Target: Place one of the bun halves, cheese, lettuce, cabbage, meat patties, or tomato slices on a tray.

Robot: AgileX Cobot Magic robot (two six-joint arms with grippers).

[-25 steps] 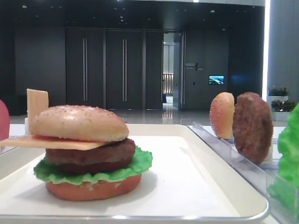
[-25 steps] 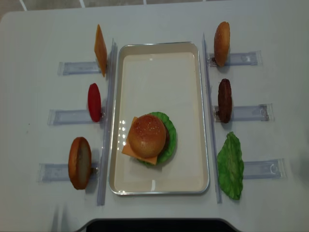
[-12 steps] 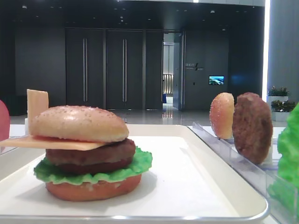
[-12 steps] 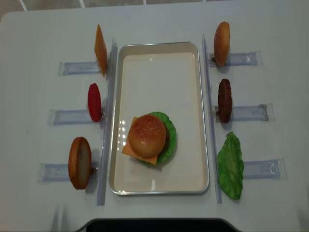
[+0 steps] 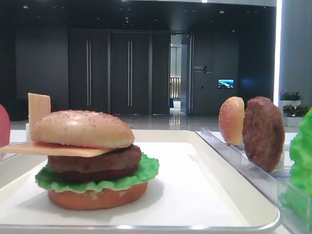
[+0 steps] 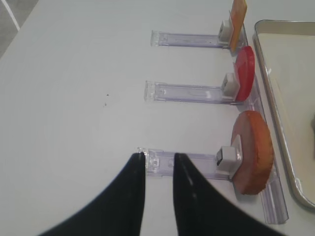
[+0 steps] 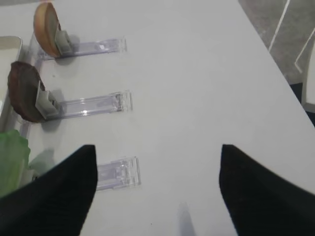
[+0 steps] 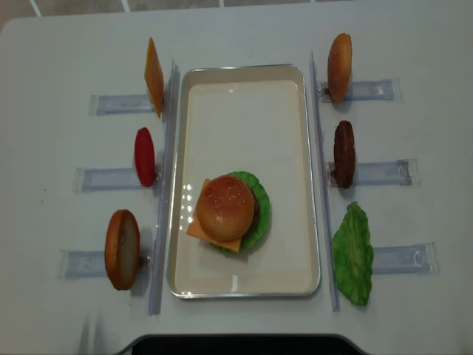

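On the tray [image 8: 244, 111] a stacked burger, sesame bun top [image 8: 224, 207] uppermost. Left gripper [image 6: 158, 164] clenched empty over table; right gripper [image 7: 156, 162] spread wide, empty.

Matte black gripper fingers [image 7: 54, 196] — broad, tapering, finely ribbed.

No visible change, burger [image 8: 225, 214] on the tray [image 8: 244, 285] lies as before, nothing shifted

Stacked burger [image 8: 226, 212] on the tray [image 8: 244, 89] (near end), racks [image 8: 118, 103] of spare pieces left and right
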